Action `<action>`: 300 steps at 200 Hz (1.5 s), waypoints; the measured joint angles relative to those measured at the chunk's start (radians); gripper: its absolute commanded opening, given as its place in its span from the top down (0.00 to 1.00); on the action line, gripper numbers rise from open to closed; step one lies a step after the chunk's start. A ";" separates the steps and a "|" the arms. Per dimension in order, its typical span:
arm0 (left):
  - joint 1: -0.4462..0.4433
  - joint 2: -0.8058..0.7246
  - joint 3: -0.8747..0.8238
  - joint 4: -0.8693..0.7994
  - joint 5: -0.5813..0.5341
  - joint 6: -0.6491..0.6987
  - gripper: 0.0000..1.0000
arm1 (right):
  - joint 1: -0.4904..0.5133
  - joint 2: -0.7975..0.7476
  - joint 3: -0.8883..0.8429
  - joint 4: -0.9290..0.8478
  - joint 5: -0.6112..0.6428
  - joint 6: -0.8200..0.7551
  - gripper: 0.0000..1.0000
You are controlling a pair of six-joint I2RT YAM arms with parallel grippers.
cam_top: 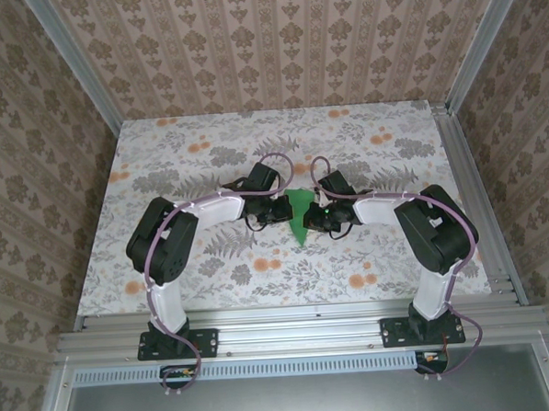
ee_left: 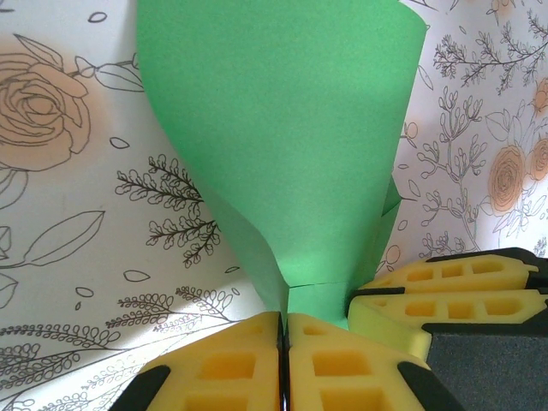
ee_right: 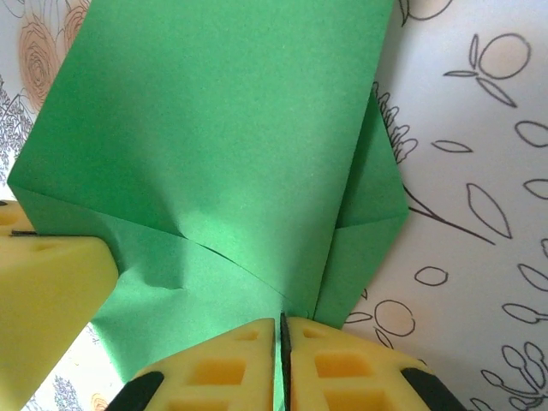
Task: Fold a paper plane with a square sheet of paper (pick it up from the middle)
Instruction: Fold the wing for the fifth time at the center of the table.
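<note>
Pinching paper [ee_left: 282,128] between both end effectors [ee_left: 284,321] [ee_right: 281,324].

Overhead cam: the green paper [cam_top: 299,215] is mostly tucked between the two wrists. Only a little wedge pokes out, way too small to make out any creases or where the jaws bite it.

Left wrist cam: the sheet runs off the top edge, its bottom end vanishes into the left jaws, and it blocks a big strip of the counter [ee_left: 77,282]. The right jaws' yellow pads [ee_left: 385,321] get chopped by the right edge.

Right wrist cam: same deal, paper cut off up top, and the left jaws' pad [ee_right: 47,282] is clipped at the left edge.
</note>
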 measured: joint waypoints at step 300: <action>-0.068 0.087 0.096 0.003 0.018 -0.027 0.90 | -0.036 0.000 -0.090 0.168 -0.088 0.069 1.00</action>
